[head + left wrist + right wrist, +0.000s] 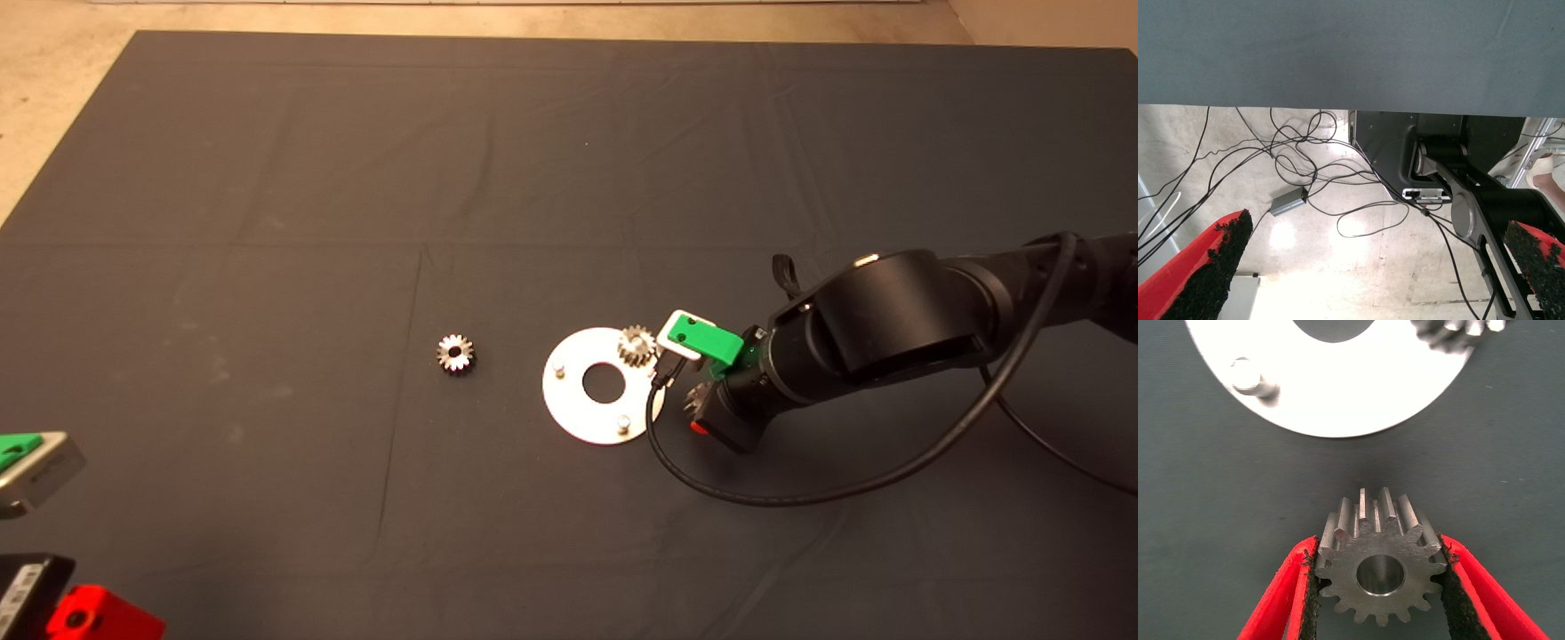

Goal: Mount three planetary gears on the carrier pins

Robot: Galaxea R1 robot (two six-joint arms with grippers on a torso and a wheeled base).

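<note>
A white disc (582, 413) lies mid-mat with two bare carrier pins (558, 365) (624, 423). One planetary gear (637, 345) sits on the disc at its far right rim. A second gear (455, 353) lies loose on the mat to the disc's left. My right gripper (698, 409) is just off the disc's right edge, largely hidden under its wrist. In the right wrist view this gripper (1379, 543) is shut on a third gear (1379, 570), a short gap from the disc (1358, 393) and a bare pin (1248, 377). The left gripper (36, 462) is parked at the lower left.
A black cable (800, 498) loops from the right wrist across the mat near the disc. The left wrist view shows a floor with tangled cables (1305, 160) and a black machine base (1405, 153), seen between widely spread fingers (1218, 267).
</note>
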